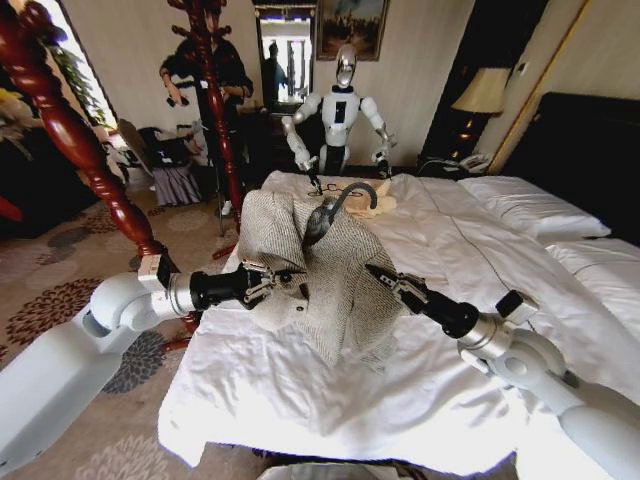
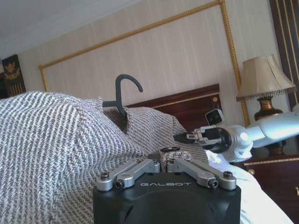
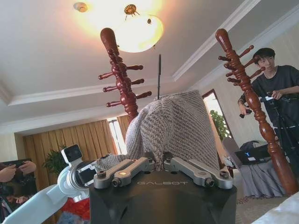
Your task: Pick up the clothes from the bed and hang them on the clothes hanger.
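both arms reach in from the near corners of the head view, over the foot of the bed (image 1: pixel 300 400), and meet at the cardigan (image 1: pixel 320 270), which is held up above the white duvet rather than lying on it. the left gripper (image 1: pixel 268 283) is clenched on a bunch of the knit at one side; the left wrist view shows a wad of fabric pinched between its jaws. the right gripper (image 1: pixel 383 278) is at the opposite edge with its jaws drawn together on the cloth, as its own wrist view suggests. the clothes hanger (image 1: pixel 335 208) is already partly inside the garment, its curved hook standing out of the neckline at a tilt. the step in hand looks like settling the shoulders onto the hanger, and to do it well the two grips should pull outward and slightly down in step, so the knit spreads evenly and the hook stays centred; uneven tension would likely tip the hanger out of the collar. the cardigan is grey-beige ribbed knit, thick and soft, draped in a loose tent with folds gathered toward the left grip and one side hanging lower. a carved red-brown coat stand (image 1: pixel 75 140) rises just beside the bed on the left.
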Available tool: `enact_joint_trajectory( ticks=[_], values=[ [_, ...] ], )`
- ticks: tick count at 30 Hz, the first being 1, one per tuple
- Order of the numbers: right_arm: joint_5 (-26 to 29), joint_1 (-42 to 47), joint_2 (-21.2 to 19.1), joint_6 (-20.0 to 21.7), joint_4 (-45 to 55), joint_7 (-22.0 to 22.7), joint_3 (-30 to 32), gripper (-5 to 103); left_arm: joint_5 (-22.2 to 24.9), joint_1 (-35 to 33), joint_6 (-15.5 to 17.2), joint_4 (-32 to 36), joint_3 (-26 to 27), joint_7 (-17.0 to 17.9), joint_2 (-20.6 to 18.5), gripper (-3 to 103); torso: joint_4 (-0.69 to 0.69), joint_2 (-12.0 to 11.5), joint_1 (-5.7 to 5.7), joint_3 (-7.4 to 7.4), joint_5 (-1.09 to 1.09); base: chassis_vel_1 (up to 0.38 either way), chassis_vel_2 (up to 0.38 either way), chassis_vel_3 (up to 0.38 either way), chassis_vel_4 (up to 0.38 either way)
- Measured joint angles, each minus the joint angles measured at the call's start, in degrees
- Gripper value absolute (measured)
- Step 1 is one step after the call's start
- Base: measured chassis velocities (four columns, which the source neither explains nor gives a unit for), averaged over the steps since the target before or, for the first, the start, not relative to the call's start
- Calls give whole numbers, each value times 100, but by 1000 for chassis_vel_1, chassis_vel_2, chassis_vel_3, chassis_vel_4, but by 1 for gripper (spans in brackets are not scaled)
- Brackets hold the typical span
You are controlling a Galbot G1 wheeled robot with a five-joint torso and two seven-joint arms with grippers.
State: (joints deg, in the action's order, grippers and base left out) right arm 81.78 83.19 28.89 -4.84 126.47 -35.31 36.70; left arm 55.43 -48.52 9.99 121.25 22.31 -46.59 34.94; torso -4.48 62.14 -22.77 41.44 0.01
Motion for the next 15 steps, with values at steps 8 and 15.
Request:
enact_joint_trajectory(
  ticks=[8, 15],
  values=[
    [161, -34, 33, -66, -5, -41, -29, 3, 378, 126, -6, -100, 143, 5, 65, 2, 0, 0, 0, 0, 0, 0, 0, 0, 0],
    [370, -59, 143, -199, -63, -102, -67, 3, 830, 27, -5, -196, 495, -20, 280, 2, 0, 0, 0, 0, 0, 0, 0, 0, 0]
  ],
)
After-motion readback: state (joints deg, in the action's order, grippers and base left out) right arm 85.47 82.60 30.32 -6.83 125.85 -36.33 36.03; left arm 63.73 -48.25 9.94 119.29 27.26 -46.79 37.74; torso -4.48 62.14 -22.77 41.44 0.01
